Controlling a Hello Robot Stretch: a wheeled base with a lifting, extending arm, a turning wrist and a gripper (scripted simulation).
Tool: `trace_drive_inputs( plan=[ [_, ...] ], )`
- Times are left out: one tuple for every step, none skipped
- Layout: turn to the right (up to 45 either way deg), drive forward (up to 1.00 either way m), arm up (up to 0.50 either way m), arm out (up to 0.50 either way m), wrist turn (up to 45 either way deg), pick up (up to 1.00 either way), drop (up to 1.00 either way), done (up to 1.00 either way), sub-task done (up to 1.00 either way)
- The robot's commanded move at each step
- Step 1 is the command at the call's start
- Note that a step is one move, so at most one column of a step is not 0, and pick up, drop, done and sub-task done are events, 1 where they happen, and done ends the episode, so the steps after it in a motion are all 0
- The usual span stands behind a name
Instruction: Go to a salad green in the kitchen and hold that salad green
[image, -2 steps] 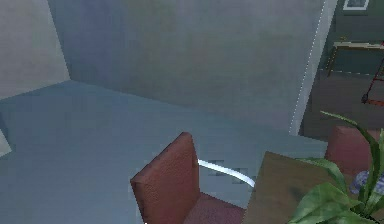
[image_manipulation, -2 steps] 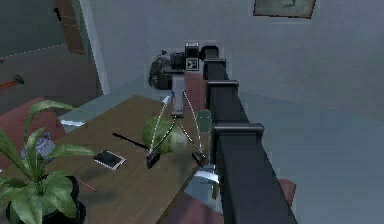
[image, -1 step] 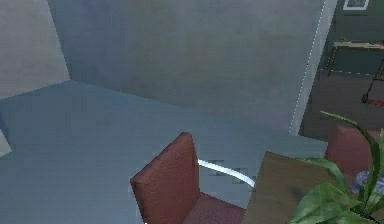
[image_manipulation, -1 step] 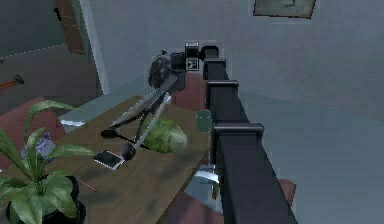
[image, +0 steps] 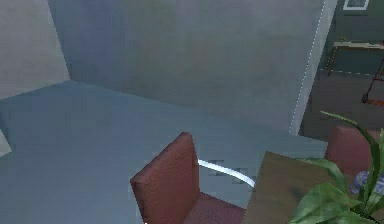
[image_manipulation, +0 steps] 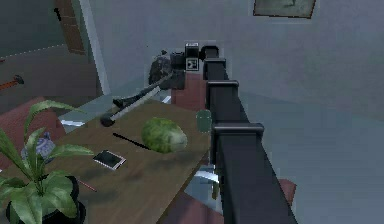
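One green, rounded head, which I take for the salad green (image_manipulation: 163, 134), lies on the wooden table (image_manipulation: 150, 175) just left of the middle of the arm side view. The gripper (image_manipulation: 112, 118) is near it, its thin fingers slanting down toward the tabletop at the head's upper left. I cannot tell how the jaws stand, nor whether they have hold of anything, since the table lies right behind them. I judge the head to be light, leafy and soft. A hard squeeze would likely bruise or tear it, and it may roll on its round side. The firmer middle of its body, taken from above, looks the best hold. Around it lie a flat phone-like slab (image_manipulation: 108, 158) to the lower left and a small dark cup (image_manipulation: 204, 120) beside the arm (image_manipulation: 240, 160). A potted plant (image_manipulation: 35, 170) stands in the lower left corner. In the forward view a red chair (image: 172, 180) stands at the table's edge along the bottom, with bare grey floor (image: 90, 130) and a grey wall beyond
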Motion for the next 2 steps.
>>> trace_drive_inputs(
  plan=[
    [0.0, 0.0, 0.0, 0.0, 45.0, 0.0, 0.0, 0.0, 0.0],
    [0.0, 0.0, 0.0, 0.0, 33.0, 0.0, 0.0, 0.0, 0.0]
  ],
)
